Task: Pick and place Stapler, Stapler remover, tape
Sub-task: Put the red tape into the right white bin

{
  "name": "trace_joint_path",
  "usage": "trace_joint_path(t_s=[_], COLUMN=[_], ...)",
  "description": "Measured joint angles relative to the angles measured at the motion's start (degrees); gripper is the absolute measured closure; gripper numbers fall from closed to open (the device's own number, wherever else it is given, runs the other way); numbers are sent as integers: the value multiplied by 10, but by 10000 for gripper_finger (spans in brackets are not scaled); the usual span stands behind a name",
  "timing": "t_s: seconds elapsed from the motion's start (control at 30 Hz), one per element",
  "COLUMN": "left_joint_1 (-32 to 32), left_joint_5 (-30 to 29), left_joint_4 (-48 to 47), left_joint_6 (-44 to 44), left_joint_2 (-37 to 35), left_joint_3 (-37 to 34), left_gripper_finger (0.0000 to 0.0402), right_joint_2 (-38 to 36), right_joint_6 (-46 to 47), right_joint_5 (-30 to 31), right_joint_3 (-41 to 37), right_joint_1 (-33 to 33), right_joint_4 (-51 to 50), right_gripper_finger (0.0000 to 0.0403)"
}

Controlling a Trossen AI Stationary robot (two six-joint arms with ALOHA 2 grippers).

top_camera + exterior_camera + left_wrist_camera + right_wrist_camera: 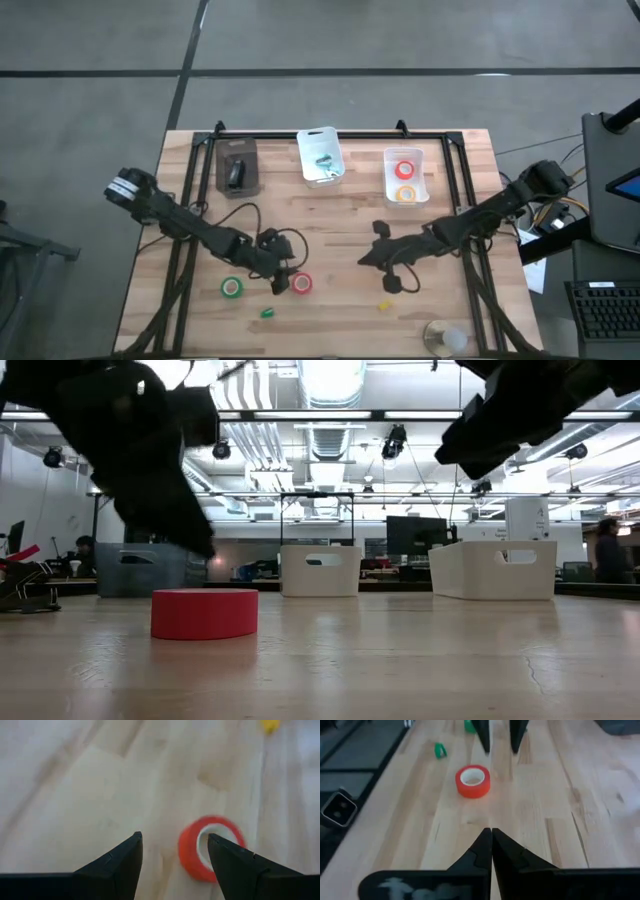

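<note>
nearest the front edge of the wooden slat table (330, 225) lie the loose items: a green ring-shaped tape roll (232, 288), a small green piece (267, 312), a small yellow piece (384, 304) and a clear round object (445, 337) at the front right.

just behind these, a red-orange ring-shaped tape roll (301, 284) lies flat on the bare wood, open centre up. the left gripper (279, 276) hangs just beside it with its fingers spread wide and nothing between them; in the left wrist view the roll (210, 847) sits off to one side of the gap, not within it. judgement: the fingers are spread to straddle this roll, and the aim wants correcting first.

the right gripper (372, 255) is mid-table, well apart from the roll, fingers pressed together and empty. judgement: it waits clear of the left arm.

along the far edge stand three bins, placed as sorting targets: a dark bin (238, 167) holding a dark stapler, a white bin (320, 156) with small blue-green items, and a white bin (406, 177) already holding one red-orange and one yellow roll.
</note>
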Motion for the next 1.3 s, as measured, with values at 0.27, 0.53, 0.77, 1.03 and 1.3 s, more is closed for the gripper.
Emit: trace_joint_path(t_s=[0.27, 0.53, 0.77, 1.03, 1.3], left_joint_1=[-11, -11, -11, -11, -8], left_joint_5=[-1, -2, 0, -10, -212], left_joint_4=[11, 19, 20, 24, 67], left_joint_6=[-1, -1, -2, -1, 40], left_joint_2=[72, 118, 124, 123, 103], left_joint_3=[29, 44, 45, 45, 55], left_gripper_finger=[177, 177, 232, 358, 353], right_joint_2=[-17, -16, -15, -15, -15], right_joint_6=[20, 20, 39, 54, 67], right_joint_5=[14, 15, 15, 15, 12], right_joint_3=[-38, -40, -40, -40, -40], right_joint_1=[0, 0, 0, 0, 0], right_joint_4=[31, 38, 42, 44, 147], right_gripper_finger=[394, 394, 394, 394, 394])
